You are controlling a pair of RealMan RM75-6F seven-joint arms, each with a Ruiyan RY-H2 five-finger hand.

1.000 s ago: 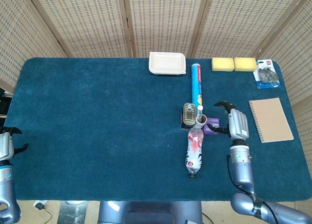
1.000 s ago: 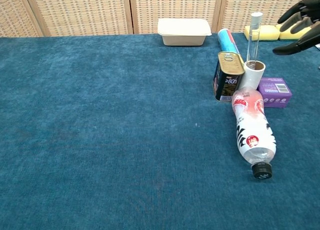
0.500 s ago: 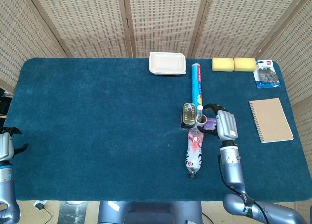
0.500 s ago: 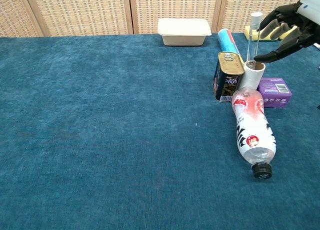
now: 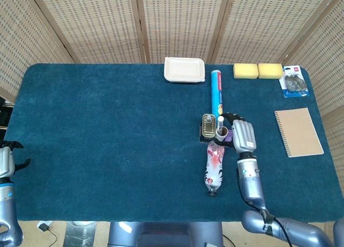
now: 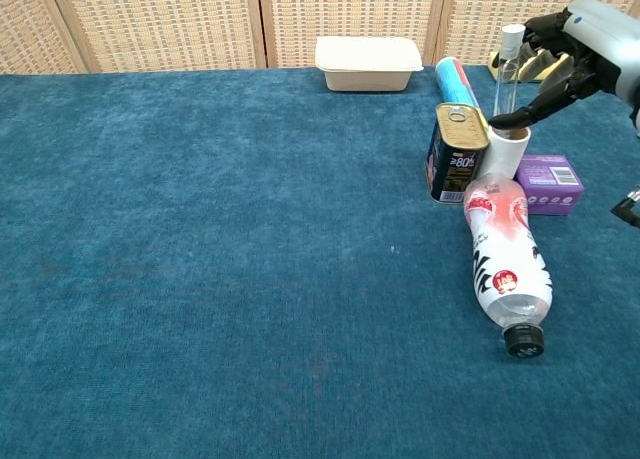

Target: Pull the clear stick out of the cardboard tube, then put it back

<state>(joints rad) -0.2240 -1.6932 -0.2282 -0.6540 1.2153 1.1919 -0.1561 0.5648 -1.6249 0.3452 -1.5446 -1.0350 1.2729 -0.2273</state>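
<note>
A short white cardboard tube stands upright between a tin can and a purple box, with the clear stick rising out of it. In the head view the tube and stick show just left of my right hand. My right hand hovers beside the stick's upper part, its thumb reaching toward the tube rim and its fingers curled near the stick's top, still apart from each other. My left hand rests at the table's left edge, fingers spread, holding nothing.
A tin can touches the tube's left side, a purple box its right. A plastic bottle lies in front. Behind are a blue cylinder, white container, yellow sponges and blister pack; the notebook is to the right.
My right hand has moved left from beside the purple box up to the stick, its fingers now flanking it. The stick, tube and left hand have not moved.
</note>
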